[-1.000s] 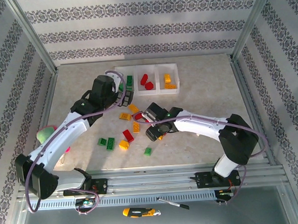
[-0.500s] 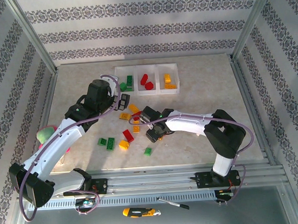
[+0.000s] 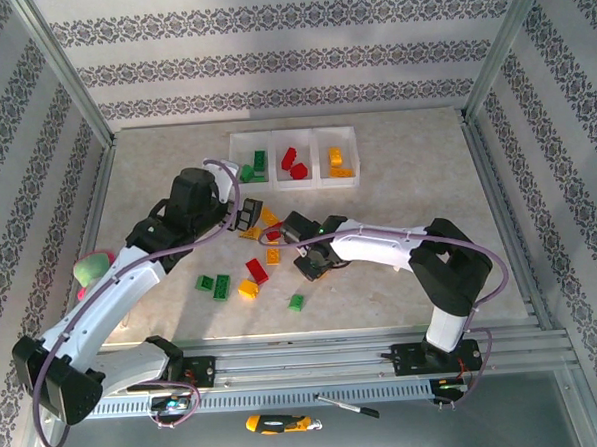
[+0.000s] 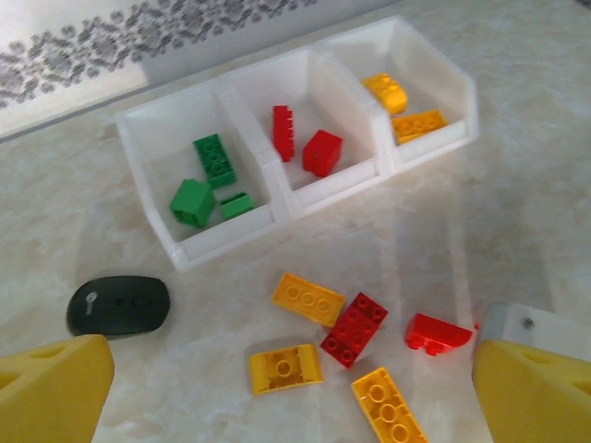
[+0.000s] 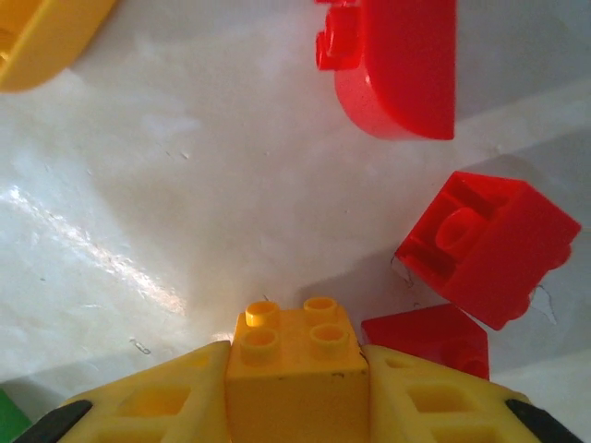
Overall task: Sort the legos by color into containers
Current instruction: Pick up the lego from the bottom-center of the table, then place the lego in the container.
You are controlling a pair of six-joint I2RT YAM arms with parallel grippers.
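Jaws of the right arm (image 3: 380,247) clamp a yellow brick (image 5: 295,355) low over the surface (image 3: 417,187), the arm bent leftward, red bricks (image 5: 485,245) just beside. Left arm (image 3: 131,277) stretches toward the tray (image 4: 231,238), its jaws spread wide above loose bricks (image 4: 355,328).

The tray (image 3: 292,134) sits near the bench's (image 3: 417,197) far edge, with legos (image 3: 293,162) in all 3 compartments. More lie mid-bench before it. A mouse-like object (image 4: 118,305) lies just before the tray's left end, a plush toy (image 3: 92,266) at the left edge.
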